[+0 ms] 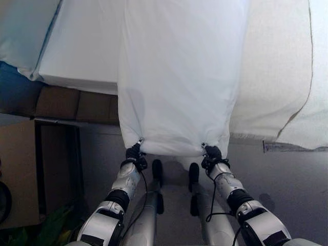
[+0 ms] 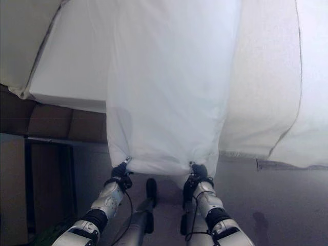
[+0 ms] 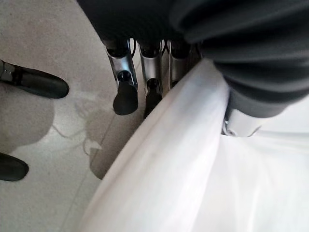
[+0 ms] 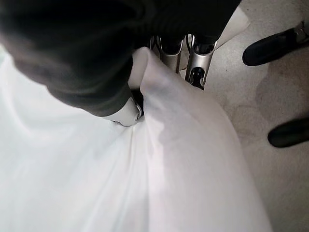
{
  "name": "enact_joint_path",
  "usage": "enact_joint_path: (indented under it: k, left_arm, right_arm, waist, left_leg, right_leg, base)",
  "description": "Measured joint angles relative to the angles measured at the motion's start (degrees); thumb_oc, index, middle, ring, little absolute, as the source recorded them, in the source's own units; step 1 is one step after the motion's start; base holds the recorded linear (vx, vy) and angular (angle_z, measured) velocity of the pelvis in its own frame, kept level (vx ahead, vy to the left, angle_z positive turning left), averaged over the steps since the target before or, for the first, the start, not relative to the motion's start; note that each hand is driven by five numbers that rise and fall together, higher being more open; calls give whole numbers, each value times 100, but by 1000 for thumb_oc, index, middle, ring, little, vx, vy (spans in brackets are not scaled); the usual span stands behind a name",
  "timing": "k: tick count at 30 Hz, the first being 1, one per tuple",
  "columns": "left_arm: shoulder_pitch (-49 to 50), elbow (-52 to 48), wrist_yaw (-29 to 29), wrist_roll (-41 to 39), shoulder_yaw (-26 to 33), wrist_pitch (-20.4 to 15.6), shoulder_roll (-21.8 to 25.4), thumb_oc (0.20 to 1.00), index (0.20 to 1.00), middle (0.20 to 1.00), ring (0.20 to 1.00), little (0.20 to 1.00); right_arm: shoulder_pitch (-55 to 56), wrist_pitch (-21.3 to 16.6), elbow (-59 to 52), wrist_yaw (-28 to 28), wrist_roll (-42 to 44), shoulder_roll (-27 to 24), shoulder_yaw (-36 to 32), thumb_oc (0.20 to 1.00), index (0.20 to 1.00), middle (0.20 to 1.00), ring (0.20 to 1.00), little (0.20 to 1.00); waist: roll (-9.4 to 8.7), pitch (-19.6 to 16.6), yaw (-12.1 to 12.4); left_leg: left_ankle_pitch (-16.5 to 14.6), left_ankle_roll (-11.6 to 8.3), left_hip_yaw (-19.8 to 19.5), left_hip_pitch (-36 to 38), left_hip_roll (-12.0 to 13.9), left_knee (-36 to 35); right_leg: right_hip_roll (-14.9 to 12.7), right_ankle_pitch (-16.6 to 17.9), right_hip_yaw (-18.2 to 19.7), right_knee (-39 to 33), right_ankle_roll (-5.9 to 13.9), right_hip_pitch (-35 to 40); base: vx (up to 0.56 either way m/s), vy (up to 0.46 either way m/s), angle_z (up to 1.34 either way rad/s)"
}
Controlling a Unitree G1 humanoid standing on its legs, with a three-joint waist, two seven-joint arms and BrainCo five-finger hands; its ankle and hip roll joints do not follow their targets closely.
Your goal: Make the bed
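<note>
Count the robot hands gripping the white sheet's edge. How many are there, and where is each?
2. The left robot hand pinches the white sheet at its lower left corner; the right robot hand pinches its lower right corner, both below the bed.

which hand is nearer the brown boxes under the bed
Left. The left hand grips the sheet at its corner on the side of the boxes; the right hand grips the other corner, farther off.
</note>
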Motion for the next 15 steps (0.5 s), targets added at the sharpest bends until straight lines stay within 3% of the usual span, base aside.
enact_joint_path:
  k: [2, 3, 4, 10, 15]
  left_arm:
    - [-67, 19, 43, 0, -57, 0, 28, 200, 200, 200, 200, 200]
    - [-85, 19, 62, -1, -103, -5, 37, 492, 492, 492, 492, 492]
    - [-85, 28, 95, -1, -120, -6, 39, 1000, 1000, 1000, 1000, 1000]
    - [-19, 530, 559, 17, -84, 1, 438, 1000, 1000, 1000, 1000, 1000]
    - [505, 895, 715, 29, 412, 38, 664, 1000, 1000, 1000, 1000, 1000]
  right_arm:
    - [-83, -23, 68, -28, 0, -2, 4, 200, 200, 200, 200, 200]
    - [-92, -31, 86, -47, 0, -3, 4, 1000, 1000, 1000, 1000, 1000]
    - [-96, -35, 139, -63, 0, -3, 4, 1000, 1000, 1000, 1000, 1000]
    - [29, -38, 820, -324, -13, -354, -3, 1000, 1000, 1000, 1000, 1000]
    - [557, -15, 1125, -381, -232, -655, -89, 1000, 1000, 1000, 1000, 1000]
  waist:
    - [0, 4, 0]
    - [0, 4, 3]
    - [0, 4, 6]
    - [-1, 4, -2]
    - [-7, 1, -5]
  left_leg:
    - [2, 1, -23, -81, 0, 3]
    - [4, 3, -33, -116, -1, 2]
    - [5, 4, -35, -121, -2, -1]
    - [9, 6, -34, -101, -7, -6]
    - [17, 13, -26, 301, -19, -88]
  right_leg:
    - [1, 0, -5, 1, 0, -80]
    - [2, 0, -12, 4, 0, -112]
    - [0, 0, -14, 3, 0, -119]
    - [-4, 0, -14, 0, 0, -102]
    - [-13, 0, -18, -86, 1, 299]
  base:
    - [15, -11, 1]
    - [0, 0, 0]
    - [44, -22, 1]
    - [12, -8, 0]
    - [47, -33, 1]
